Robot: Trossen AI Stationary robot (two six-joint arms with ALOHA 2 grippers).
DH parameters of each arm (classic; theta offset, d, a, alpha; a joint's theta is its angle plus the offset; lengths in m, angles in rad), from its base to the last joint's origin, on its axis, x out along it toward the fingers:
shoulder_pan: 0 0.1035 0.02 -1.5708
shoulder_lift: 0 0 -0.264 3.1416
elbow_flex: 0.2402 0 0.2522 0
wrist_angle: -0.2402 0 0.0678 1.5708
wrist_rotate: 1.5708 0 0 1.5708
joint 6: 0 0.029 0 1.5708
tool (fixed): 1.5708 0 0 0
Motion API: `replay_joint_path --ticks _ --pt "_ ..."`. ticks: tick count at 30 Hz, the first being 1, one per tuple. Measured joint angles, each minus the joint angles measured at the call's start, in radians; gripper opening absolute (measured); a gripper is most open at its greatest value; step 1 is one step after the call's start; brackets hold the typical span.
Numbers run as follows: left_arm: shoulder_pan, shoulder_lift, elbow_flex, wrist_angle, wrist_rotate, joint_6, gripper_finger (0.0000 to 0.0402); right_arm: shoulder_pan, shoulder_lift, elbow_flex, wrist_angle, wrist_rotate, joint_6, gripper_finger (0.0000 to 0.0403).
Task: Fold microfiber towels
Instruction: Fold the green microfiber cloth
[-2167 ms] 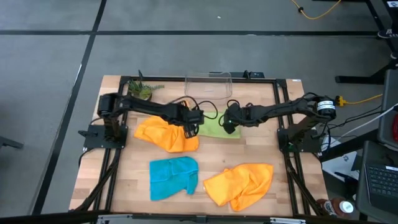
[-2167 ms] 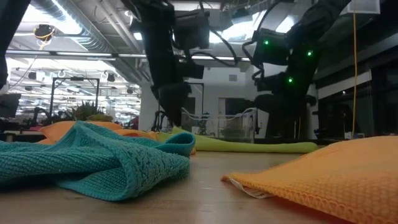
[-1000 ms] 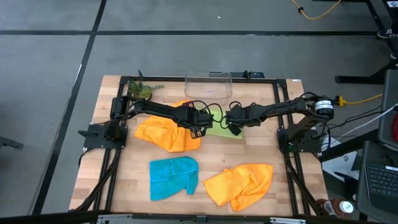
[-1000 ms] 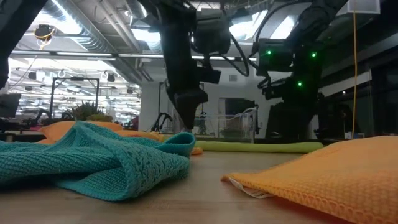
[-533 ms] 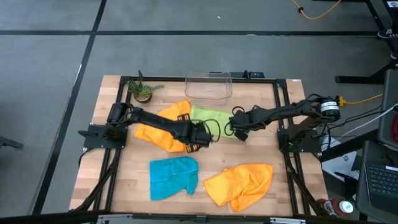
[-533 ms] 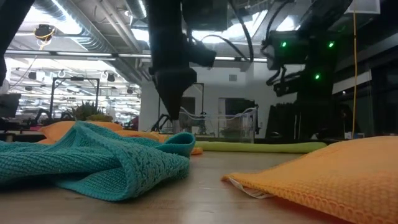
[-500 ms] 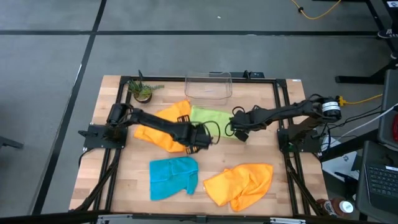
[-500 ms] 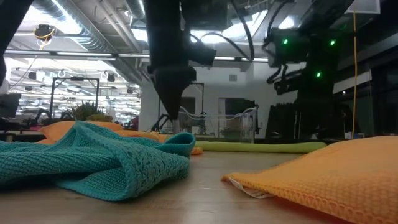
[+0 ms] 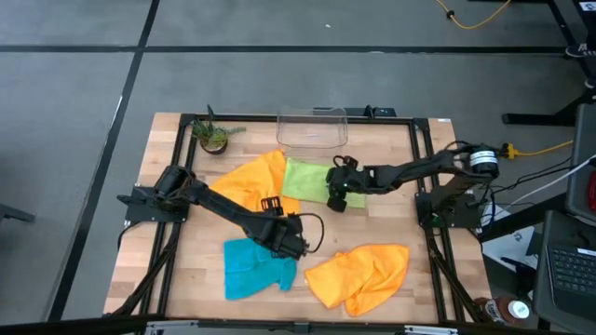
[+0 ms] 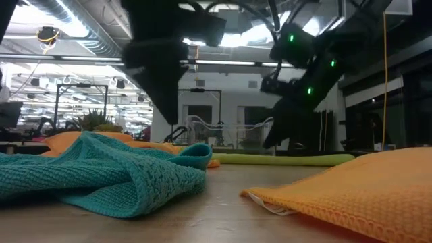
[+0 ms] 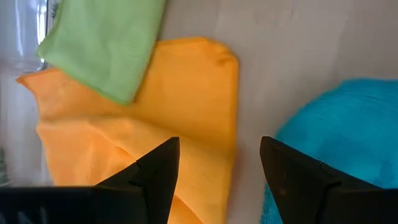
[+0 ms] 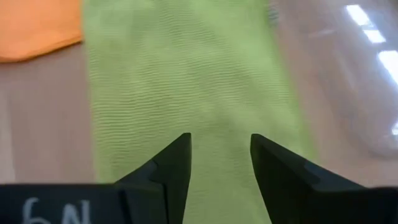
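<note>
Right claw (image 12: 219,158), fingers apart & empty, hangs over green towel (image 12: 186,87): soft, limp; pinch a corner, I think.

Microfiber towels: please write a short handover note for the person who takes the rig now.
Left end effector: open, empty, above the teal towel.
Right end effector: open, empty, over the lime green towel.
Lime green towel lies flat and smooth, overlapping one orange towel near the clear bin. Second orange towel sits at the front right.
Done: apparently none yet; the green one is under way.
Left: teal and both orange, all crumpled.
</note>
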Motion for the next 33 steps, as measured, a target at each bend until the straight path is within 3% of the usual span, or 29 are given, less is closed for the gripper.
replay_joint_path --ticks 4,7,13,16,21,29,33 --pt "-0.021 0.000 0.000 0.000 -0.032 -0.009 0.0218 -0.023 0.074 -0.021 0.074 -0.051 0.046 0.0168" --pt "-0.031 0.000 0.000 -0.006 -0.052 -0.020 0.0218 -0.018 0.095 -0.052 0.100 -0.031 0.217 0.0168" --pt "-0.034 -0.001 0.000 -0.023 -0.103 -0.021 0.0218 0.107 0.092 -0.106 0.104 0.182 0.619 0.0164" --pt "-0.030 -0.001 0.000 -0.032 -0.108 -0.021 0.0218 0.195 0.097 -0.105 0.081 0.268 0.744 0.0157" --pt "-0.031 -0.001 0.000 -0.035 -0.108 -0.025 0.0218 0.318 0.092 -0.100 0.056 0.301 0.883 0.0150" --pt "-0.031 -0.001 0.000 -0.037 -0.109 -0.112 0.0218 0.486 0.095 -0.102 0.011 0.441 1.354 0.0148" --pt "-0.031 -0.002 0.000 -0.037 -0.112 -0.127 0.0218 0.553 0.099 -0.105 0.059 0.511 1.408 0.0148"
